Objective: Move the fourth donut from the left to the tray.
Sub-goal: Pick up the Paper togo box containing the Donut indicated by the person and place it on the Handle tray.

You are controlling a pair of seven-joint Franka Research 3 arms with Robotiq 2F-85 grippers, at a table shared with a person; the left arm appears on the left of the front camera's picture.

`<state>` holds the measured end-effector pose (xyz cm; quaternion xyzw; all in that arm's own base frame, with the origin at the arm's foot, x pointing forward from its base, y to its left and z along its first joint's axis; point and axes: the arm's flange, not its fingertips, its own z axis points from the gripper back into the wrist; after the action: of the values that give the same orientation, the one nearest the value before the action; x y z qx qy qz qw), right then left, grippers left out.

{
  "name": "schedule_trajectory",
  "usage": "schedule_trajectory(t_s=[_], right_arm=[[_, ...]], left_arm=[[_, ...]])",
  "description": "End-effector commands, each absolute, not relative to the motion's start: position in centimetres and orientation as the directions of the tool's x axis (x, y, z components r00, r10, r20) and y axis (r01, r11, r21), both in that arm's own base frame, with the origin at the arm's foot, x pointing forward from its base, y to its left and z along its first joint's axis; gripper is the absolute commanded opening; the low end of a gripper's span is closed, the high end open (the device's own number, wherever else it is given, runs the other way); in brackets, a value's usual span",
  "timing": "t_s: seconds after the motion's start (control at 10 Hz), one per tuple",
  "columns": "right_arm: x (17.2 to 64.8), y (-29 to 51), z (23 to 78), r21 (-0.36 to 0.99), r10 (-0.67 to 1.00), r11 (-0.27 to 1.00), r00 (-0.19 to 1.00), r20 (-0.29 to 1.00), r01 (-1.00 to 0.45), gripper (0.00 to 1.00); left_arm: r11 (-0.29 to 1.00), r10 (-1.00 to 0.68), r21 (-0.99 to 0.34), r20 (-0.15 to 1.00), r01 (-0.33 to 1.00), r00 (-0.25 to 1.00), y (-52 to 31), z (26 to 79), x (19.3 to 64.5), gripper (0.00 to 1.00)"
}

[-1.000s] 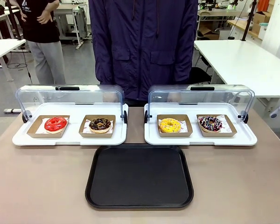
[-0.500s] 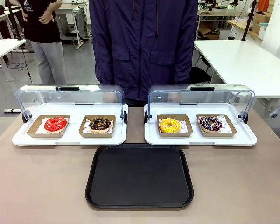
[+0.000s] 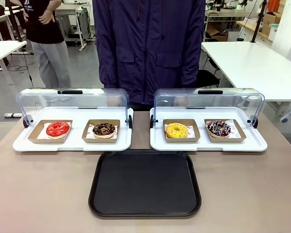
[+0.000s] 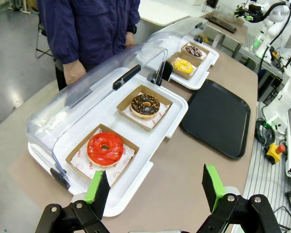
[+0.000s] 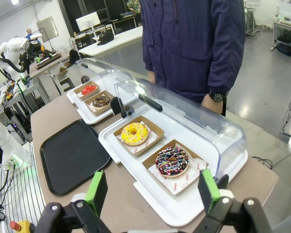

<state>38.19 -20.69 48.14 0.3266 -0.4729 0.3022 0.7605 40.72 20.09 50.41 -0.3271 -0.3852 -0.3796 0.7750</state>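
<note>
The fourth donut (image 3: 218, 128), dark chocolate-iced with white and pink streaks, lies in a brown cardboard holder at the right end of the right white display tray (image 3: 254, 144). It also lies in the right wrist view as the nearer donut (image 5: 171, 161), and far off as a donut (image 4: 193, 50) in the left wrist view. The black tray (image 3: 145, 183) lies flat in front of both display trays, also visible as the tray (image 5: 70, 154) and the tray (image 4: 217, 116). Both grippers are open and hold nothing; my left gripper (image 4: 155, 187) hovers short of the left display tray.
A red-iced donut (image 3: 57, 129) and a chocolate donut with yellow sprinkles (image 3: 105, 129) sit in the left display tray; a yellow-iced donut (image 3: 177, 130) sits beside the fourth one. Clear domed lids (image 3: 208, 99) stand raised behind. A person in a dark jacket (image 3: 150, 43) stands at the far edge.
</note>
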Motion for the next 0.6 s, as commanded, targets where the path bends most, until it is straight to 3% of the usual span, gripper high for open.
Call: schedule_trajectory(t_s=[0.0, 0.5], right_arm=[[38.6, -20.74, 48.19, 0.188, 0.141, 0.603, 0.336, 0.931, -0.775, 1.0], [38.6, -20.74, 48.19, 0.188, 0.141, 0.603, 0.336, 0.931, -0.775, 1.0]], left_arm=[[0.483, -0.34, -0.205, 0.852, 0.851, 0.398, 20.22, 50.55, 40.73, 1.0], [0.483, -0.34, -0.205, 0.852, 0.851, 0.398, 20.22, 50.55, 40.73, 1.0]])
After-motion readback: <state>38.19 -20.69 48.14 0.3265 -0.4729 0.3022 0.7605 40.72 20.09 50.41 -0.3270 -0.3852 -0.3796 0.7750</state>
